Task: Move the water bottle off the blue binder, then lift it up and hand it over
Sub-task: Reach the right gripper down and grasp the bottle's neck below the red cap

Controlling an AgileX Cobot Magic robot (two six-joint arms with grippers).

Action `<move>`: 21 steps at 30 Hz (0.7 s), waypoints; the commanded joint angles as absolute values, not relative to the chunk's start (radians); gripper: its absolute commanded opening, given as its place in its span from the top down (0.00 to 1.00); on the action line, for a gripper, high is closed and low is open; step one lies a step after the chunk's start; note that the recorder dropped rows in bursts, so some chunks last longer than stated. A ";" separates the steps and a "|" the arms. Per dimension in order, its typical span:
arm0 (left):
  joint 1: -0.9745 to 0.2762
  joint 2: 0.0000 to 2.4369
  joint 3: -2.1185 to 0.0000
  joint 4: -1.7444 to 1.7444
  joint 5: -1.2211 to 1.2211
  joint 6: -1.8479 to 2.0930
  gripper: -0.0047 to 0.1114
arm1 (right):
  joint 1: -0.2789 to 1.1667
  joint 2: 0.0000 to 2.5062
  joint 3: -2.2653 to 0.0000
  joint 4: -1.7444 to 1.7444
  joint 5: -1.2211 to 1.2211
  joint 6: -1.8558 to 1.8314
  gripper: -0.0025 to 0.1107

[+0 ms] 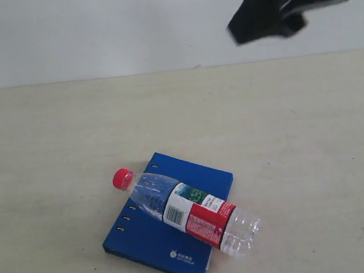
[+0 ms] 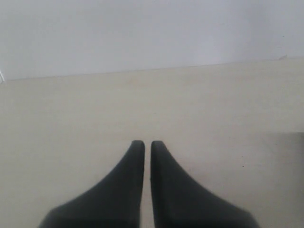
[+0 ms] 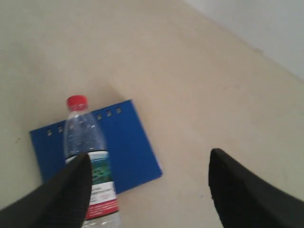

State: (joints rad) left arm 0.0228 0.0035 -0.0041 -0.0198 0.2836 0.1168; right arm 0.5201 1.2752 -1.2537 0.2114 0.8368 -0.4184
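On the left, our left gripper [image 2: 147,143] hangs over the counter [image 1: 53,136], its fingers drawn in to a narrow slit. Near the middle, the bottle [image 1: 186,211] lies on its side, slantwise across the binder [image 1: 144,243]. Its red cap [image 1: 123,178] sits past the holed edge and its base overhangs the opposite edge. At upper right, our right gripper [image 3: 151,154] hovers spread wide, apart from both.

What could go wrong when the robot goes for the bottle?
The water bottle lies on its side across the blue binder, so a nudge might roll it away. The binder looks loose on the table and might slide along too. The open right gripper is far off, so it could land off-centre.
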 commanded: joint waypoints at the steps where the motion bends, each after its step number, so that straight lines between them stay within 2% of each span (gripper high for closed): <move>1: 0.024 0.000 0.000 -0.020 0.278 0.120 0.92 | 0.677 1.421 -1.262 0.211 0.804 -0.416 0.42; 7: 0.024 0.000 0.000 -0.020 0.278 0.120 0.92 | 0.799 1.700 -1.307 0.127 0.735 -0.311 0.42; 12: 0.024 0.000 0.000 -0.020 0.278 0.120 0.92 | 0.802 1.856 -1.393 0.114 0.679 -0.291 0.41; 17: 0.024 0.000 0.000 -0.020 0.278 0.120 0.92 | 0.802 1.930 -1.471 0.106 0.660 -0.274 0.27; 21: 0.024 0.000 0.000 -0.020 0.278 0.120 0.92 | 0.814 2.014 -1.502 0.091 0.678 -0.276 0.26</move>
